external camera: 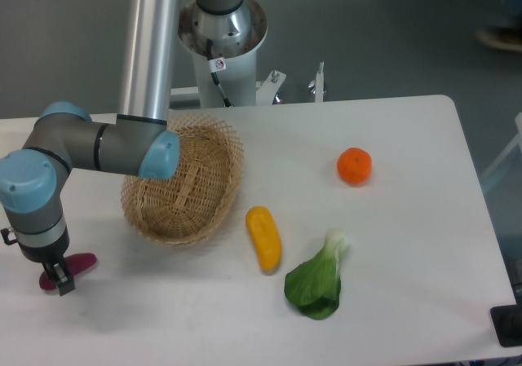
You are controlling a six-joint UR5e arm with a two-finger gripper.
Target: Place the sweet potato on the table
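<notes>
The sweet potato (69, 265) lies at the near left of the white surface (408, 219), left of the wicker basket (186, 180). The pincer (59, 281) points down over its left end, touching it; whether it grips or has let go cannot be told. A yellow vegetable (264, 237), leafy green (316, 280) and orange (354, 165) lie to the right.

The sweet potato (72, 265), small, elongated, dark magenta, lies flat at the near left of the white table (408, 219), partly hidden by the arm.
</notes>
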